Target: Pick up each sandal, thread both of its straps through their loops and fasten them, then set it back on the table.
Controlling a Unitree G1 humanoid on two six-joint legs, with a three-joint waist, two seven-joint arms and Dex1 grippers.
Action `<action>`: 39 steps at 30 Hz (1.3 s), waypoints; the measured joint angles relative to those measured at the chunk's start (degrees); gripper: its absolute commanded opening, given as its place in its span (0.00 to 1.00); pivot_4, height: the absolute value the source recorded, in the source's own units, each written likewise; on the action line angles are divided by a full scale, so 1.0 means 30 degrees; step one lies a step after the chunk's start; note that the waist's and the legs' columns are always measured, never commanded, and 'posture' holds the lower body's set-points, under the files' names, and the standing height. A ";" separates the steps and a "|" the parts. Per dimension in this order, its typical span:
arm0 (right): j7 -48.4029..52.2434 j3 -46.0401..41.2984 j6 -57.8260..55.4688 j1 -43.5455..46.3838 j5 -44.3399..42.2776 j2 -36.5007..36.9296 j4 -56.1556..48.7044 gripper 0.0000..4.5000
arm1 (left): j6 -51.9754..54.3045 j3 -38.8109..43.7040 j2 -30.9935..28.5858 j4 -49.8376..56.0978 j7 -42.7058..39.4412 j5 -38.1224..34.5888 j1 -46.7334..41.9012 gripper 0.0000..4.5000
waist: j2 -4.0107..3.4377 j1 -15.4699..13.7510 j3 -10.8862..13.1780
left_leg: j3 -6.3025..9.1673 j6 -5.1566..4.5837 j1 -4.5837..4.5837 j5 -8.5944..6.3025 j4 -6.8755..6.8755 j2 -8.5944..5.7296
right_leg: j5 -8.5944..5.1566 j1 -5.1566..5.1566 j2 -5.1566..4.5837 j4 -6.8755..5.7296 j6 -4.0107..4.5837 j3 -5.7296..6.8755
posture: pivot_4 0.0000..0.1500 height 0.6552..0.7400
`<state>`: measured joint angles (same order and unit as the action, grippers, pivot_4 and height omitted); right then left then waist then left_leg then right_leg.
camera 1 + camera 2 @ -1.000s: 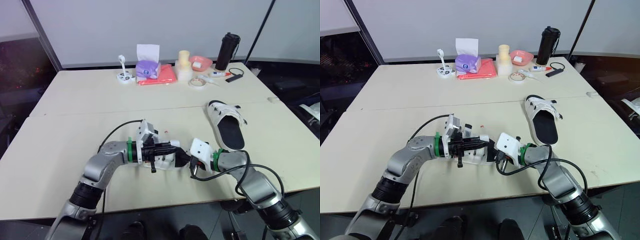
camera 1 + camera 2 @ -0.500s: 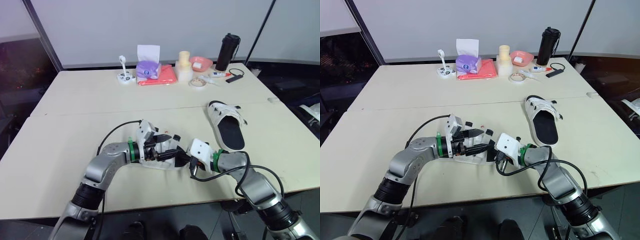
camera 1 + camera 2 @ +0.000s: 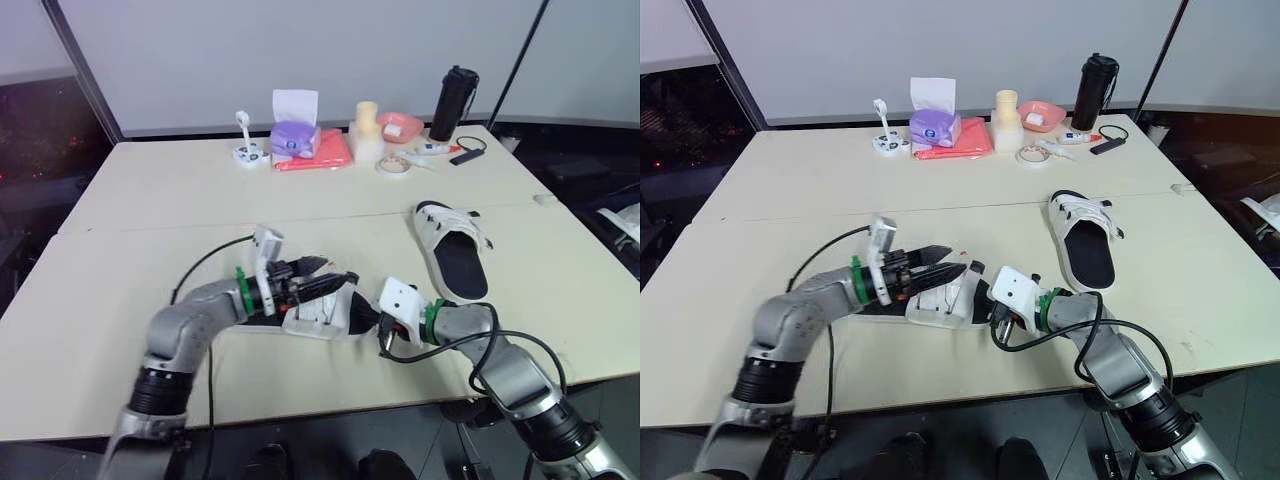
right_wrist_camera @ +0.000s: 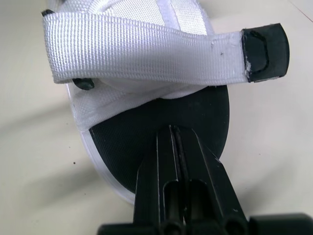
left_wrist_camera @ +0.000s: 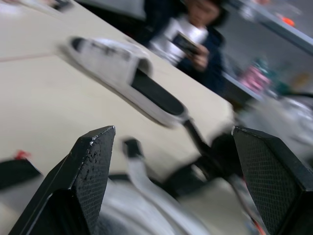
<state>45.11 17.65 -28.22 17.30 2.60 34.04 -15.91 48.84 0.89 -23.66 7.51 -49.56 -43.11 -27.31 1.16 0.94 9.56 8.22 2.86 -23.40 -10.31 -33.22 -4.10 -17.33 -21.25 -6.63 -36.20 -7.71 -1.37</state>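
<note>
Since the white fabric sandal with a black sole [image 3: 325,312] near the front edge of the surface [image 3: 150,200] looks light and floppy-strapped, its stiffer sole seems the best hold, with the left gripper [image 3: 331,272] jaws wide above it and the right gripper [image 4: 172,128] jaws closed at its toe.

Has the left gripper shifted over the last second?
Yes. The left gripper has drawn back toward the robot's left, farther from the far sandal lying to the right, and now stands open.

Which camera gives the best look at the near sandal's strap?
Right wrist view: the strap runs right across the sandal, its black tip plain. The eye views show it small; the left wrist view catches part of it.
</note>
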 measured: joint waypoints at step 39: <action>-0.1145 -0.0043 0.0203 -0.0568 0.0000 -0.0192 -0.0282 0.00 | -0.8120 -0.6596 0.3181 -1.8927 -1.1189 1.1310 -1.2177 0.06 | 0.0094 -0.0021 0.0001 | -0.0027 0.0003 -0.0018 0.0009 -0.0002 -0.0002 | 0.0053 -0.0019 0.0004 -0.0003 -0.0088 0.0026 | 1.00 1.00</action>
<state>41.68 17.52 -27.61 15.60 2.61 33.46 -16.76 24.48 -18.89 -14.12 -49.27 -83.12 -9.18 -63.84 1.44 0.88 9.56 8.14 2.86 -23.45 -10.28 -33.23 -4.11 -17.17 -21.31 -6.61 -36.21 -7.97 -1.29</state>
